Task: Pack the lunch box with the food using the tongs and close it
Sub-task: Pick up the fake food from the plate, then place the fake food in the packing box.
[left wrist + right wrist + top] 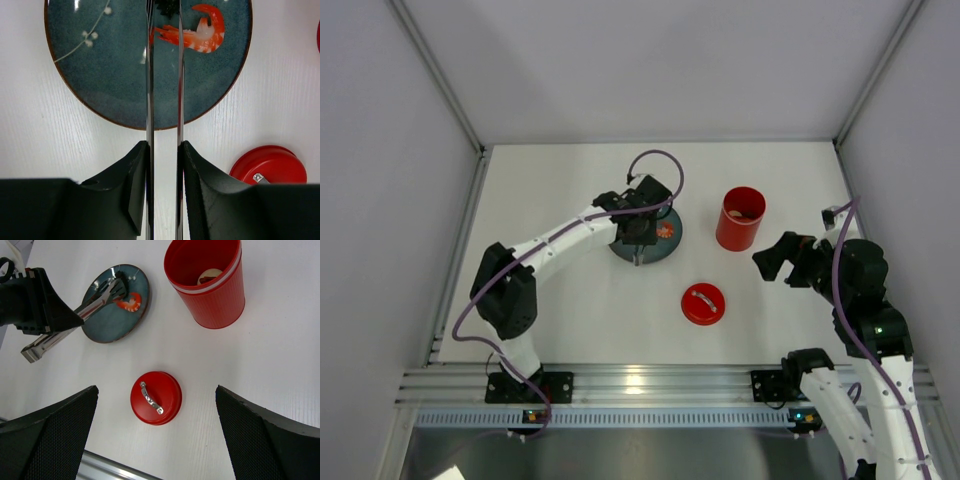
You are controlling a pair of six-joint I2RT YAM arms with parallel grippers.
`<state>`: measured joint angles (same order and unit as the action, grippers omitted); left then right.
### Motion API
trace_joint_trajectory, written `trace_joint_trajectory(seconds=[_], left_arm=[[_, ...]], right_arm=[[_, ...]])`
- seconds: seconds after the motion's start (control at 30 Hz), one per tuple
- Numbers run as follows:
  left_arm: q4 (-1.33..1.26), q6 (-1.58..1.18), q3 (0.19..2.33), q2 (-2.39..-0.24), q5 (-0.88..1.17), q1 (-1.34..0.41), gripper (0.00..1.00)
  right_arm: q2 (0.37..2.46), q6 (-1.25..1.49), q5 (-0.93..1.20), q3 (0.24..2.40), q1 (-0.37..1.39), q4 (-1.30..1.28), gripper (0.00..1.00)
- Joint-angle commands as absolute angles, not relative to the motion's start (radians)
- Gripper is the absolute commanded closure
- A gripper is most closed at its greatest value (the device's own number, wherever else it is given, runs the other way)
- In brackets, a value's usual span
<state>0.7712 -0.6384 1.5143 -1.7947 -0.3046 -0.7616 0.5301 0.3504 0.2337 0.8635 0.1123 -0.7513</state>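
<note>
One shrimp [205, 35] lies on the plate [100, 75], at one o'clock of the tongs [149, 75] clenched in the left pincer [164, 147]; centre the tips first. Meanwhile the right pincer [156, 390] gapes released; the lunch box [741, 230] stands at the plate's three o'clock.

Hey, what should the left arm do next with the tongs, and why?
Probably lift the tongs straight up off the plate: the left gripper squeezes them nearly shut at a dark bit beside the shrimp, and the lunch box stands open.
</note>
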Motion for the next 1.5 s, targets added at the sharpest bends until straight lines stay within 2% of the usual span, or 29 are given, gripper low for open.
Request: trace_joint_trajectory(seconds=[0.0, 0.6, 1.1, 1.47], left_arm=[[0.759, -0.649, 1.497, -1.703, -0.33, -0.755, 0.78], [0.782, -0.618, 1.502, -1.586, -0.336, -0.781, 0.85], [0.787, -0.519, 1.899, -1.703, -0.334, -0.995, 0.84], [0.65, -0.48, 1.921, -1.772, -0.241, -1.031, 0.83]], right_arm=[[0.518, 0.342, 0.242, 0.858, 0.103, -0.718, 0.01], [0.52, 0.35, 0.247, 0.857, 0.103, -0.715, 0.01], [0.525, 0.35, 0.218, 0.894, 0.104, -0.739, 0.0], [0.529, 0.342, 0.204, 0.919, 0.103, -0.759, 0.01]])
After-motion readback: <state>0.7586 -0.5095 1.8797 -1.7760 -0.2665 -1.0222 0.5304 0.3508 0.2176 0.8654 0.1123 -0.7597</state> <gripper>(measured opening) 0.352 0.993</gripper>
